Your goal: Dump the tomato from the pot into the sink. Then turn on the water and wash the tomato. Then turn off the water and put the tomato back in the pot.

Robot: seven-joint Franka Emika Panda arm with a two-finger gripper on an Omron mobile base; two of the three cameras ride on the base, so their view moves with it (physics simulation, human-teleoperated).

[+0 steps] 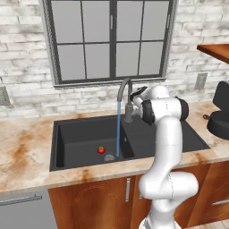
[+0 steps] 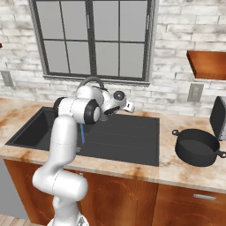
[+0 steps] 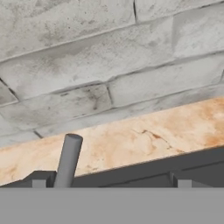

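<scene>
Tiny round glossy red tomato (image 1: 101,150) with a green top, resting on the floor of the deep matte black rectangular sink (image 1: 67,134), just beside the round metal drain (image 1: 109,158). Thin smooth blue stream of water (image 1: 118,129) falling straight from the dark grey metal gooseneck faucet (image 1: 125,91) down to that drain, close by the tomato. Flat black drainboard section (image 2: 128,137) to the right of the basin. Squat round black pot (image 2: 197,146) with small side handles, standing upright on the mottled orange-veined stone counter (image 2: 185,170), well apart from the tomato. Two-finger gripper (image 2: 129,106) up by the faucet's small grey cylindrical lever (image 3: 68,161), fingers spread wide, holding nothing. Rough whitewashed brick wall (image 3: 109,65) behind.
</scene>
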